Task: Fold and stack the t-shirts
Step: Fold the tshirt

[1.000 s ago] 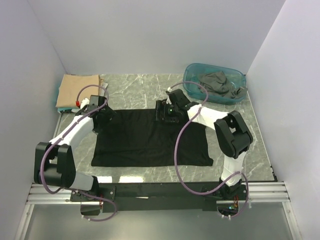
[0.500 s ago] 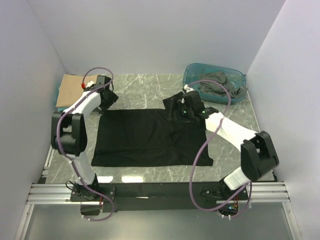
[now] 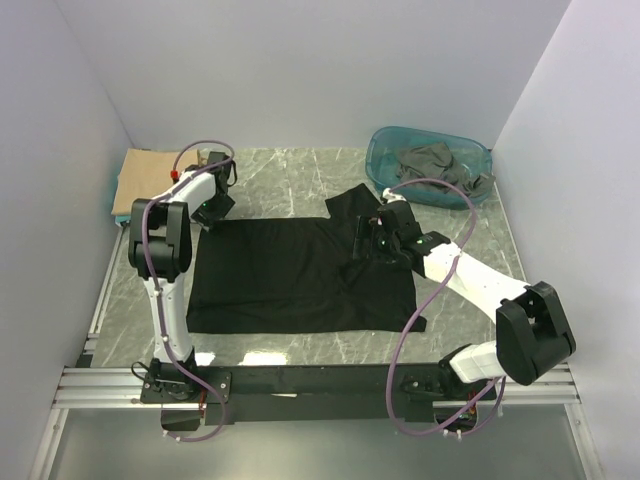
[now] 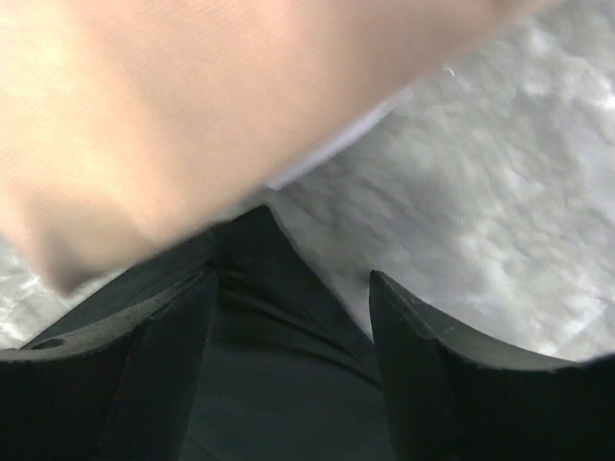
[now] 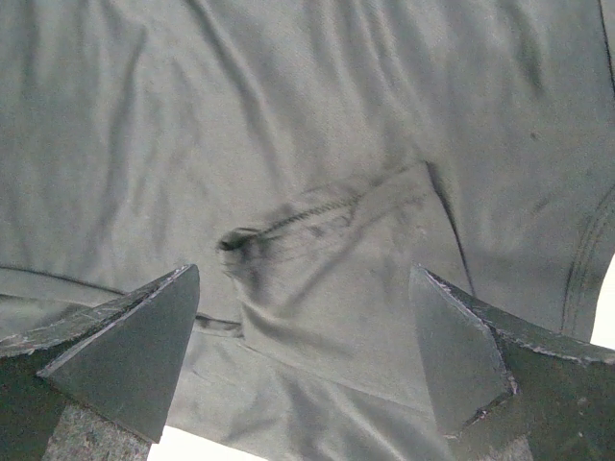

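Observation:
A black t-shirt [image 3: 285,275] lies spread flat on the marble table, rumpled along its right side. My left gripper [image 3: 211,207] is low over its far left corner. In the left wrist view that corner of the black t-shirt [image 4: 279,327] lies between the fingers [image 4: 163,365], and the left gripper [image 4: 293,317] still has its jaws apart. My right gripper [image 3: 370,240] hovers open over the shirt's right part. In the right wrist view the right gripper [image 5: 303,336] straddles a folded-over sleeve [image 5: 336,259]. A tan t-shirt [image 3: 145,175] lies folded at the far left.
A teal plastic tub [image 3: 395,140] stands at the far right with a dark grey t-shirt [image 3: 432,160] crumpled in it and hanging over its rim. Side walls close in the table on the left and right. The tan t-shirt [image 4: 183,96] looms blurred just beyond my left gripper.
My left arm swung out to the black shirt's far left corner and its jaws narrowed. My right gripper moved nearer over the shirt's right side, still open; the cloth there got rumpled.

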Controlling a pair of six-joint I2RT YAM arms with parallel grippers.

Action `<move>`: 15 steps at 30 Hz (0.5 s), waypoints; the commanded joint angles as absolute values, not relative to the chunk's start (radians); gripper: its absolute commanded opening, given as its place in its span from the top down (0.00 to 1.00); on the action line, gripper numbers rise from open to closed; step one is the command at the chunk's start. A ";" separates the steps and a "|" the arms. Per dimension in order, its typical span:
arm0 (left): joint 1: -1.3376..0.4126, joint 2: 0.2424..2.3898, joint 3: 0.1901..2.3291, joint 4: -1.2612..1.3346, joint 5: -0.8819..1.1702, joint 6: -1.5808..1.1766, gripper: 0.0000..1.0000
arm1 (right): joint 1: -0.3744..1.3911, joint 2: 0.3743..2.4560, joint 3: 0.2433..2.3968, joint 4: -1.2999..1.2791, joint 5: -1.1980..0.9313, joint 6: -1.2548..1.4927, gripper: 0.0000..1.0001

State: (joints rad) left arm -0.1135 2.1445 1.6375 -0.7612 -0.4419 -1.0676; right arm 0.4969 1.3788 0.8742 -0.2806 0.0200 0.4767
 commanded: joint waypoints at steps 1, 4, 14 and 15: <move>-0.110 2.152 1.664 -0.810 -0.500 -1.114 0.31 | 0.485 1.347 0.861 -0.267 0.037 0.465 0.05; -0.110 2.172 1.672 -0.840 -0.505 -1.138 0.32 | 0.485 1.350 0.858 -0.261 0.025 0.465 0.05; -0.112 2.172 1.628 -0.854 -0.474 -1.175 0.43 | 0.482 1.365 0.848 -0.250 0.014 0.466 0.05; -0.110 2.169 1.628 -0.854 -0.463 -1.167 0.44 | 0.482 1.365 0.848 -0.250 0.017 0.465 0.05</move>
